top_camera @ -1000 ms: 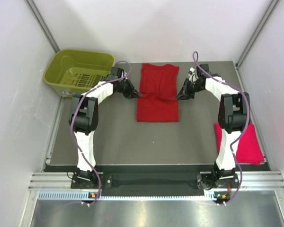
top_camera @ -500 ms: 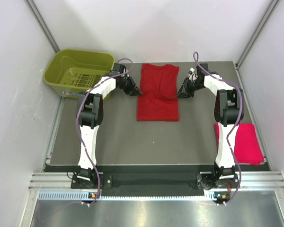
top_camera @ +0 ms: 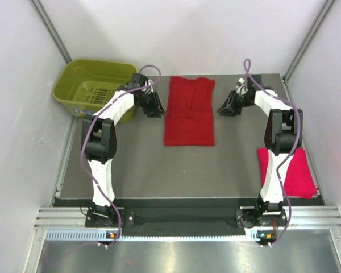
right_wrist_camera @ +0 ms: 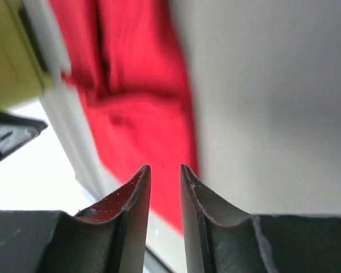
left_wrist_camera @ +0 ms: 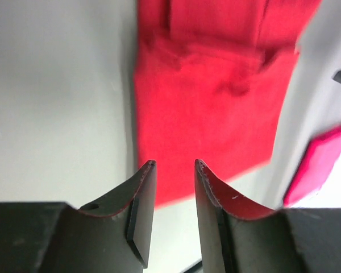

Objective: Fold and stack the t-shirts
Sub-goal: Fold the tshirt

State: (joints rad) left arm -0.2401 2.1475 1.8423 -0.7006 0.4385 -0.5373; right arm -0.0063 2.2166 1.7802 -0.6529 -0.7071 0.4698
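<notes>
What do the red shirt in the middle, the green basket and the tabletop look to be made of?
Deep red shirt: soft cloth, matte; it lies limp and flat, with creases and a fold ridge across it.
Green basket: moulded plastic, faint sheen; rigid rolled rim, slotted floor.
Tabletop: dark grey matte sheet, perhaps rubber mat or laminate; the look leaves it open.

Both have let go of the red shirt (top_camera: 188, 114) — the left gripper (top_camera: 158, 111) and right gripper (top_camera: 221, 110) have drawn back just off its side edges, jaws parted and empty. The pinched middle crease has settled flatter.
</notes>
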